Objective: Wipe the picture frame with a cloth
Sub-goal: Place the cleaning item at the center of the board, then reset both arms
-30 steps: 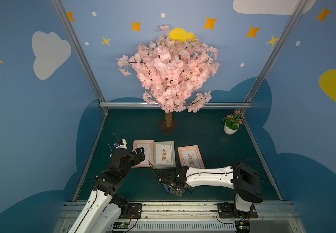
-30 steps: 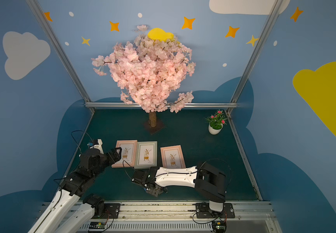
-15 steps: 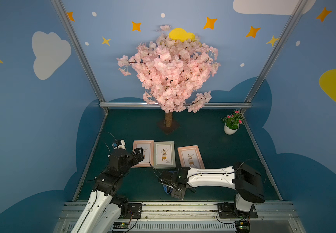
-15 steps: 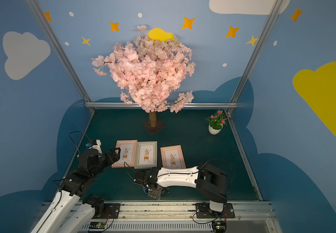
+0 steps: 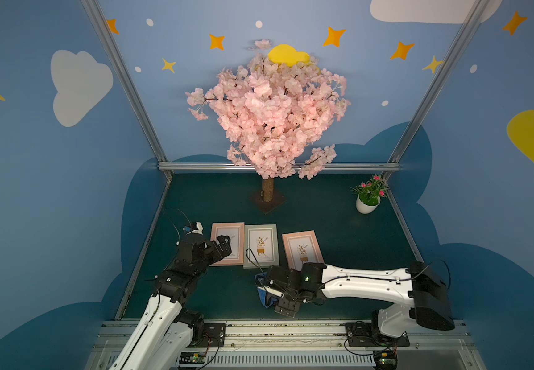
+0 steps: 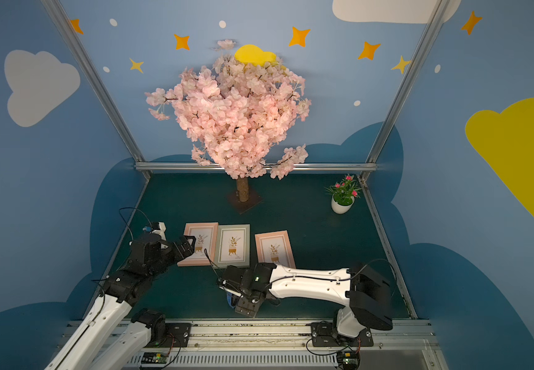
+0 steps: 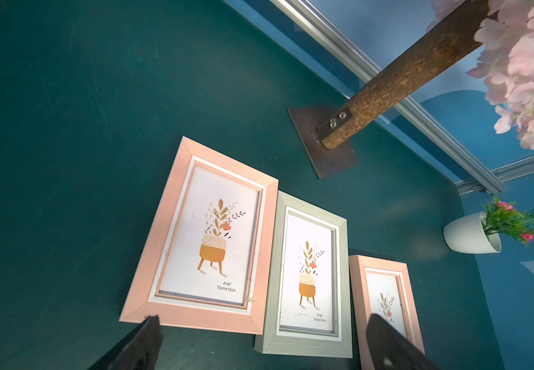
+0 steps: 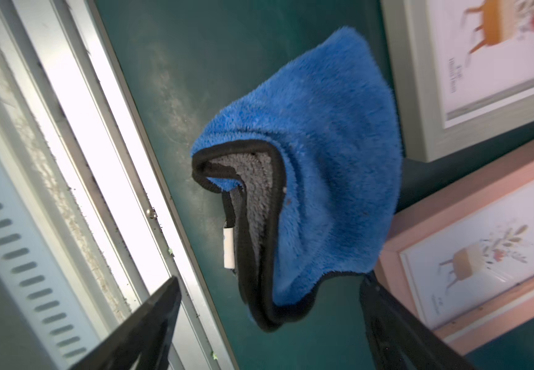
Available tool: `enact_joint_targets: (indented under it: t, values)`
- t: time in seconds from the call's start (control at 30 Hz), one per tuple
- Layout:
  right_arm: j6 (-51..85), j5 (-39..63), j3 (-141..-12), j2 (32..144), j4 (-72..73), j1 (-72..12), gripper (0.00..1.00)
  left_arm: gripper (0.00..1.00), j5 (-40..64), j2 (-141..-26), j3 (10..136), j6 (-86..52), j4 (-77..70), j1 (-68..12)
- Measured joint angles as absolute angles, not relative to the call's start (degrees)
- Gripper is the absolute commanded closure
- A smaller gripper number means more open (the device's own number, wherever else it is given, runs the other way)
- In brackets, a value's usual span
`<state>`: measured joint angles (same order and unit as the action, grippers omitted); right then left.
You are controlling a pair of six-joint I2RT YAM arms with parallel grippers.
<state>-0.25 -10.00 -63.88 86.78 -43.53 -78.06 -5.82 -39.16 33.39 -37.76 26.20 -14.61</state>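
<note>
Right pincer (image 8: pixel 270 285): released, jaws spread wide, nothing in them
Cloth (image 8: pixel 317 160): crumpled on the surface (image 8: pixel 169 64) just ahead of that pincer, hard by the pink frame (image 8: pixel 483 250)
Left pincer (image 7: pixel 264 320): released too, the grey frame (image 7: pixel 307 272) straight ahead of it
Doing it well: I'd pinch the bunched blue hump, not the black hem, leaving plush free to wipe
Changed: a second ago the right pincer was clenched; now it has let go

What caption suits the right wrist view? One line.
Crumpled blue cloth on the green table, right gripper above, jaws open.
</note>
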Motion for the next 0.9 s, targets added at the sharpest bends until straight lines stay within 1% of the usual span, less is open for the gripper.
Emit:
enact_joint_targets:
  t: [0.07, 0.17, 0.33, 0.47, 0.53, 0.63, 0.7, 0.9]
  values:
    - [0.12, -10.87, -63.9, 82.54, -43.46, -76.14, 0.12, 0.0, -6.63, -39.81, 33.08, -37.65, 26.22, -14.61]
    - [1.76, -13.69, -63.9, 76.49, -43.03, -70.57, 0.12, 0.0, -9.93, -40.82, 32.91, -37.36, 26.15, -14.61]
    - [6.68, -20.73, -62.13, 68.9, -38.94, -56.9, 0.12, 0.0, -18.11, -42.59, 32.58, -37.39, 24.91, -14.61]
    - [10.02, -25.08, -55.02, 63.46, -31.7, -45.23, 0.11, 0.0, -25.78, -44.23, 30.61, -35.35, 19.38, -14.59]
    - [10.81, -26.37, -49.23, 60.58, -26.3, -38.89, 0.1, 0.0, -30.11, -47.33, 30.55, -32.88, 16.19, -14.2]
    - [11.77, -28.82, -44.12, 59.44, -21.39, -30.89, 0.1, 0.0, -33.74, -53.34, 30.63, -28.86, 10.94, -11.49]
    - [11.68, -31.09, -42.41, 59.94, -18.06, -27.03, 0.1, 0.0, -35.0, -56.99, 30.15, -25.8, 6.2, -9.19]
    - [10.04, -37.85, -39.75, 66.26, -7.97, -18.5, 0.1, 0.0, -36.05, -69.65, 26.06, -13.02, -11.07, -5.96]
